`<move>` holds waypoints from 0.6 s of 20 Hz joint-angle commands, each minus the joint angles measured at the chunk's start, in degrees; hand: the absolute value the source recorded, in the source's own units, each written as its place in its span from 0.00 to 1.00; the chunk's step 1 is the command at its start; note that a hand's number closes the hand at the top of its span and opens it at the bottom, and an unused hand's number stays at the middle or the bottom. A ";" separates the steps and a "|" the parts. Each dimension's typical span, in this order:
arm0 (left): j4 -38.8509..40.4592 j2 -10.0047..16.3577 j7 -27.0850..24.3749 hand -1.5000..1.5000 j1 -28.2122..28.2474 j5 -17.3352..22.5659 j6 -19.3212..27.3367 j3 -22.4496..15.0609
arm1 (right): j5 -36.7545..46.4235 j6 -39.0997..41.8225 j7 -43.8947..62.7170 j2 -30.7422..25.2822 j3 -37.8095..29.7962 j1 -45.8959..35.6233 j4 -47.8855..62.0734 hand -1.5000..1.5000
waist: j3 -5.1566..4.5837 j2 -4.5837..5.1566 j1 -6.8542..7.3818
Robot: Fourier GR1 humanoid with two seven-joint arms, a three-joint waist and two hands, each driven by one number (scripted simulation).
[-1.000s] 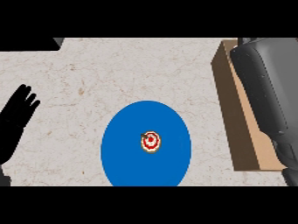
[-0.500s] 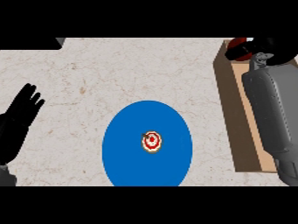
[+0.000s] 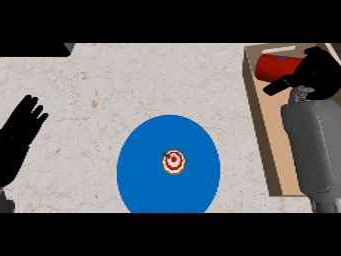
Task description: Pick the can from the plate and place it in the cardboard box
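Red, with a bluish patch too small to be read, the can (image 3: 275, 65) is seen inside the cardboard box (image 3: 258, 115) at the far right corner of the tabletop (image 3: 129, 80), clasped by the right hand (image 3: 319, 72). The left hand (image 3: 14, 145) is rested open at the left edge.

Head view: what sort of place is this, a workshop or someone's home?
Probably a kitchen counter: a pale, speckled stone-look counter top, a blue plate on it, and a cardboard box at the right with a red can.

Red can (image 3: 272, 65), blue plate (image 3: 151, 150), tan box (image 3: 258, 115)
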 commanded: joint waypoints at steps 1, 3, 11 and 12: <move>1.09 -1.27 -1.54 0.50 1.19 -1.02 -0.55 -1.17 | 1.20 -11.17 -2.20 3.16 1.44 4.11 -0.53 0.00 | 0.00 0.12 0.20; -0.25 -0.56 -0.42 0.50 0.69 -0.52 -0.30 -0.58 | 0.87 -14.89 -4.58 1.66 0.55 7.19 -7.34 0.00 | 0.02 -0.09 -0.38; -0.86 0.66 1.13 0.50 0.57 -0.21 -0.01 0.74 | -0.90 -29.87 -2.39 4.57 -5.41 8.01 -20.30 0.00 | 0.02 -0.25 -0.51; 0.21 1.45 -0.51 0.50 1.12 1.63 -1.74 2.55 | -1.97 -29.41 -2.93 4.10 -5.93 9.15 -22.49 0.00 | -0.01 -0.23 -0.50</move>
